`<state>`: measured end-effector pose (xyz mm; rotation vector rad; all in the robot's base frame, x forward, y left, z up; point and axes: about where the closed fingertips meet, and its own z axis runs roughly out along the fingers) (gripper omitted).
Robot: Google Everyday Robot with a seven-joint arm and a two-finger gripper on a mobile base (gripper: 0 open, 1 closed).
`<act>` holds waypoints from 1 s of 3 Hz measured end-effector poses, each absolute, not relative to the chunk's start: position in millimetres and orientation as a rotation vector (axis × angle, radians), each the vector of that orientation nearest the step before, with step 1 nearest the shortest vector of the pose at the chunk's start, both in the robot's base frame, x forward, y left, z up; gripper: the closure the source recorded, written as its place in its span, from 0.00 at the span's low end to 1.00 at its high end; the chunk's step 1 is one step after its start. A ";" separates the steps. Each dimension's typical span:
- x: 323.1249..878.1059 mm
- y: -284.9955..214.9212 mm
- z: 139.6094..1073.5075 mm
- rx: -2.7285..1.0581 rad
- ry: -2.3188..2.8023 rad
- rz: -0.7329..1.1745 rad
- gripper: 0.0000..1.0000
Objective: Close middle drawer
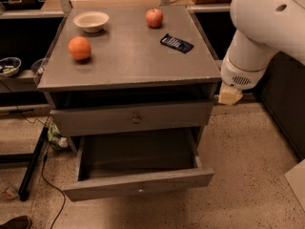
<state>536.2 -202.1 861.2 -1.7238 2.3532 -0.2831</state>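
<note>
Middle drawer [138,184] pulled well out, its front fwd of tabletop's [128,56] front edge, low down. Looks stiff wood, prob. heavyish, should slide. No grasp needed: flat push on its front near centre knob [140,190], else may rack. Gripper [230,95] just off tabletop's front-right corner, below edge; open/closed can't tell.
</note>
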 end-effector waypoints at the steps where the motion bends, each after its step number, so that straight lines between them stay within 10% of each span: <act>1: 536.1 -202.1 861.1 -1.724 2.353 -0.283 1.00; 3: 503.9 -188.5 807.1 -1.635 2.438 -0.176 1.00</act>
